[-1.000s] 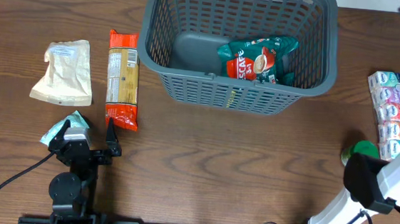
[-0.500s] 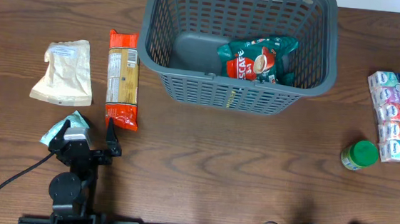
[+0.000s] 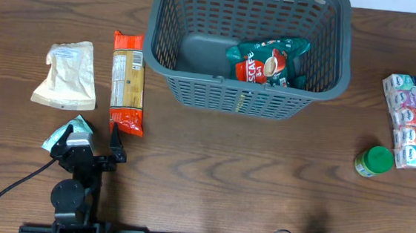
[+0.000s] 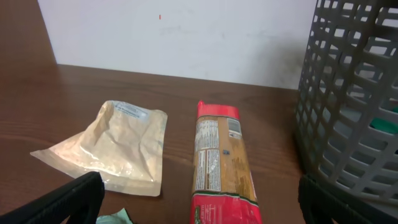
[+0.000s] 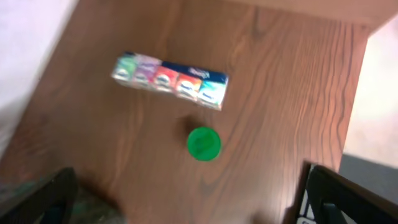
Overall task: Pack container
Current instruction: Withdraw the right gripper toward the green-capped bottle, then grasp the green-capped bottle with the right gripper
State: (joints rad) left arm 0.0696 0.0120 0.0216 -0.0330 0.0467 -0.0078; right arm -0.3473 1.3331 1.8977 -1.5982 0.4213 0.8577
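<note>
- Your left fingers (image 4: 68,202) at 7 o'clock are spread and empty; the right fingers (image 5: 345,199) are spread too.
- Pinch the orange packet (image 3: 128,83) across its narrow width.
- Drop it in the container's (image 3: 243,98) bare left side, at 12 o'clock.

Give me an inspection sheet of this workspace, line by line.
Surface: brown wooden table.
Job's things: grey basket at the far edge, holding one green coffee packet; outside it lie a beige pouch, red snack packet, teal packet, green-lidded jar, tissue pack strip.
Clutter: nothing seen.
Grippers: left gripper open, empty, beside the teal packet; right gripper open, empty, raised above the table.
Cables: black cable by the left arm's base.
Surroundings: white wall behind the table.
</note>
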